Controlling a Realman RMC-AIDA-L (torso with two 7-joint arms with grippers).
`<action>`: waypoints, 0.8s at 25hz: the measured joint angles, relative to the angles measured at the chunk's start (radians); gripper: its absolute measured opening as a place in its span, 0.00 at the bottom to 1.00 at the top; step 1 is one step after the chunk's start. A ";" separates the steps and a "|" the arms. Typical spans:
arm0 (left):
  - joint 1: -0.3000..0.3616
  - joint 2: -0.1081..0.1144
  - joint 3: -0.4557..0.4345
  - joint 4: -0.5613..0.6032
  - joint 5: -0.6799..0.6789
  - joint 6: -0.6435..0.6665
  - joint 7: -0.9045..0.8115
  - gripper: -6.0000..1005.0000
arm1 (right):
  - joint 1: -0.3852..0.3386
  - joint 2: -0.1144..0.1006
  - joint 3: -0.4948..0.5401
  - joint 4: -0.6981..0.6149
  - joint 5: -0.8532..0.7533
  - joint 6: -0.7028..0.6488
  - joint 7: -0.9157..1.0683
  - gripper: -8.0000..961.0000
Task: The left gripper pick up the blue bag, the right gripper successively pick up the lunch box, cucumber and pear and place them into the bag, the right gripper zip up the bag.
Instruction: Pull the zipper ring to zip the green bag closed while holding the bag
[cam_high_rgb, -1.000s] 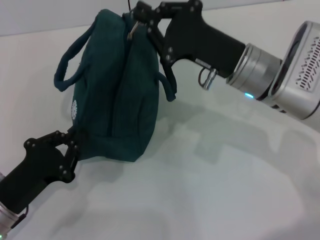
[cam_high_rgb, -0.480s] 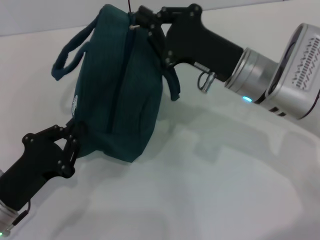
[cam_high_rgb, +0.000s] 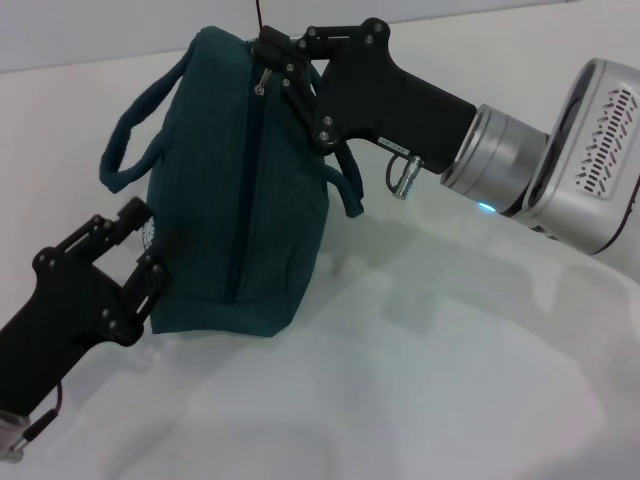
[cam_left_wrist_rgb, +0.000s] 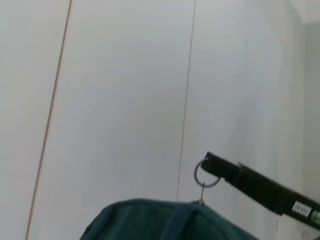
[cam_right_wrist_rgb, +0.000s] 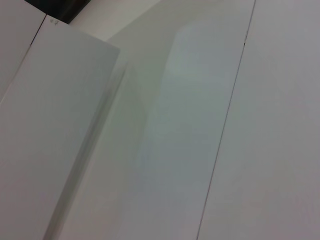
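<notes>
Now the black right gripper (cam_high_rgb: 268, 62) pinches the zipper's metal ring pull (cam_left_wrist_rgb: 205, 174) atop the dark teal fabric bag (cam_high_rgb: 235, 190); the left gripper (cam_high_rgb: 130, 262), opening, is at its end. A jerky pull could free the ring or tip the bag on the white table (cam_high_rgb: 420, 380).

I count one blue bag (cam_high_rgb: 240, 200) in front of me, with two loop handles (cam_high_rgb: 130, 140) and one zipper whose single metal ring pull (cam_left_wrist_rgb: 206, 174) shows. Two claws of mine are out: my left gripper (cam_high_rgb: 130, 262) and my right gripper (cam_high_rgb: 275, 62). One white table (cam_high_rgb: 450, 380) lies underneath.
</notes>
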 joint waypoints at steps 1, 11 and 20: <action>0.000 0.000 0.000 0.000 0.000 0.000 0.000 0.21 | 0.001 0.000 0.000 0.000 0.000 0.000 0.000 0.03; -0.060 -0.004 0.006 0.020 -0.005 0.007 -0.135 0.63 | 0.006 0.000 -0.003 0.000 -0.002 0.002 -0.012 0.03; -0.085 -0.014 0.005 0.010 -0.034 -0.035 -0.134 0.87 | 0.006 0.000 -0.010 -0.002 -0.004 -0.006 -0.023 0.03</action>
